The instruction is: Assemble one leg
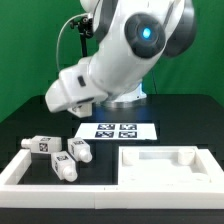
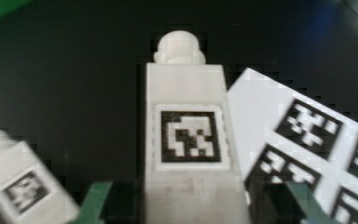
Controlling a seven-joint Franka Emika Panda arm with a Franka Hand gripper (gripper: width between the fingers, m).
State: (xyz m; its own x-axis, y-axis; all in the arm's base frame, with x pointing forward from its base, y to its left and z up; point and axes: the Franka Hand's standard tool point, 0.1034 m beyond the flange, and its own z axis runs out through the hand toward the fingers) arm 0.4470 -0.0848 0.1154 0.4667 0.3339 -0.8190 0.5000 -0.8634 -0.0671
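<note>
The leg (image 2: 188, 110) is cropped at its base.

- Green backdrop (image 1: 30, 40) fills the upper frame of the exterior view, hanging plain behind everything;
- Black worktop (image 1: 190, 112) spans the middle and lower frame;
- Light is even and soft; shadows are faint

a white blocky leg (image 2: 185, 120) with a rounded peg end and square black-and-white tag looms lengthwise, while three more legs (image 1: 40, 146) lie clustered at the exterior view's near left.
</note>
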